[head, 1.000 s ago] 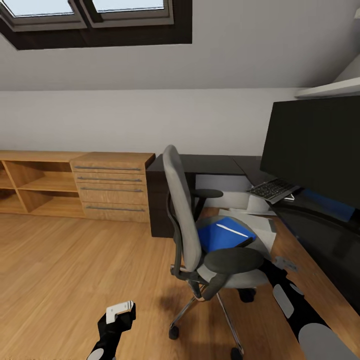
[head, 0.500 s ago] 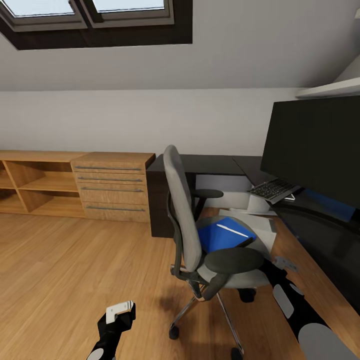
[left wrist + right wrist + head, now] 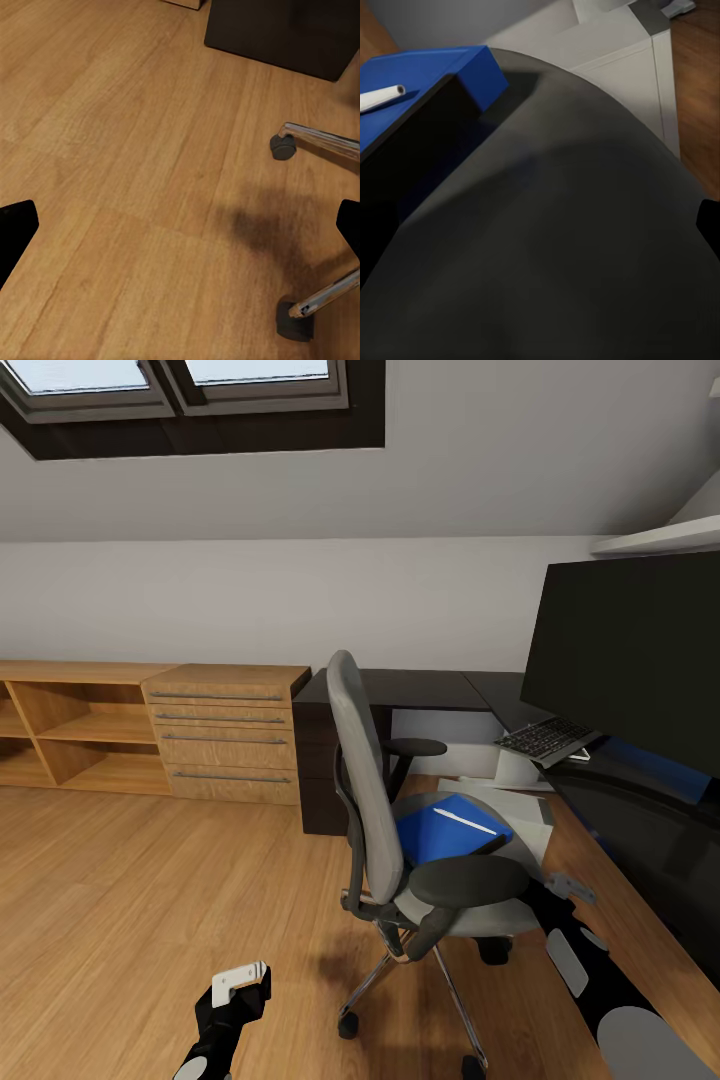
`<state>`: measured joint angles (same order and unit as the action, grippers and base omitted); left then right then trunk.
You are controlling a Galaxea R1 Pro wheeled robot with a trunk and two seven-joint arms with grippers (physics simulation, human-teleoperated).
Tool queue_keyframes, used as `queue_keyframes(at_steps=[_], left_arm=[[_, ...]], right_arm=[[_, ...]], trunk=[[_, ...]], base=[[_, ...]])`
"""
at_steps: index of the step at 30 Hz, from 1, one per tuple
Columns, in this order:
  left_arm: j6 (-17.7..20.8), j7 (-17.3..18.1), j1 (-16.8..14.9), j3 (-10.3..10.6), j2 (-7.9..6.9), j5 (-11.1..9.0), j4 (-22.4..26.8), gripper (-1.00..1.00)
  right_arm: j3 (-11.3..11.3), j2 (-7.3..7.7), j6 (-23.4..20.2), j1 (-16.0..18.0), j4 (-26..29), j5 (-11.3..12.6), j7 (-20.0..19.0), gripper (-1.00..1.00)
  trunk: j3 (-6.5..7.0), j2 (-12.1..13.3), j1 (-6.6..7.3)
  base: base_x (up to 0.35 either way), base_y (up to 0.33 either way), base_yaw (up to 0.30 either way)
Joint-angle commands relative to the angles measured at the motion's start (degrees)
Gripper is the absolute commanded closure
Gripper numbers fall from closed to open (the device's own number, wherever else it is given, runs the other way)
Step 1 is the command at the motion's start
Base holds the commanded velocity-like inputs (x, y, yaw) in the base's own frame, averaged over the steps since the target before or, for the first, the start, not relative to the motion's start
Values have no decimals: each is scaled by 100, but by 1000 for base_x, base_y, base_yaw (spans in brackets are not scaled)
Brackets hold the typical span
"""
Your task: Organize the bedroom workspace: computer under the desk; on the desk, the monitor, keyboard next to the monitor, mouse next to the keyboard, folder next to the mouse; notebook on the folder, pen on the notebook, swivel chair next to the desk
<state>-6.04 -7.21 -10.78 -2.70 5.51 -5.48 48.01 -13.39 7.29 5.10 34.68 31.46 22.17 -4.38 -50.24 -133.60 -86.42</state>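
Beside the black desk (image 3: 420,688), the grey swivel chair (image 3: 400,830) carries a bright blue folder (image 3: 445,828); its near armrest (image 3: 468,880) blocks the right gripper (image 3: 570,885), fingers' state unclear. Left gripper (image 3: 240,980) spread open.

No readable text, label, brand or number appears on anything here

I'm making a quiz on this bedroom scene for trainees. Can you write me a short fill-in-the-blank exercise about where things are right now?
1. The flat bright blue folder lies on the seat of the grey padded ____ chair.
2. A slim white pen rests on top of the ____.
3. The wide black monitor stands on the black ____.
4. The drawer cabinet beside the desk is made of light ____.

Missing words: swivel; folder; desk; wood
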Motion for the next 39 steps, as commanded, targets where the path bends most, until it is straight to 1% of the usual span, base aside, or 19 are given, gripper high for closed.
queue_keyframes(at_steps=[1,13,18,26,39], left_arm=[[-20,0,-3,-3,2,-58,-2,-100],[-152,-4,0,6,2,-50,-16,-100],[-159,-4,0,6,2,-50,-19,-100],[-160,0,1,6,2,-50,-20,-100],[-153,0,-1,9,8,-58,-14,-100]], right_arm=[[-15,-2,17,4,-8,60,-46,-100],[-15,-9,17,4,-8,60,-46,-100],[-15,-9,17,4,-8,60,-46,-100],[-15,-9,17,4,-8,60,-46,-100],[-15,-9,17,4,-8,60,-51,-100]], trunk=[[-5,-2,1],[-5,-2,1],[-5,-2,1],[6,-2,1],[8,-2,1]], base=[[0,0,0],[0,0,0],[0,0,-12],[0,0,-102],[0,0,-7]])
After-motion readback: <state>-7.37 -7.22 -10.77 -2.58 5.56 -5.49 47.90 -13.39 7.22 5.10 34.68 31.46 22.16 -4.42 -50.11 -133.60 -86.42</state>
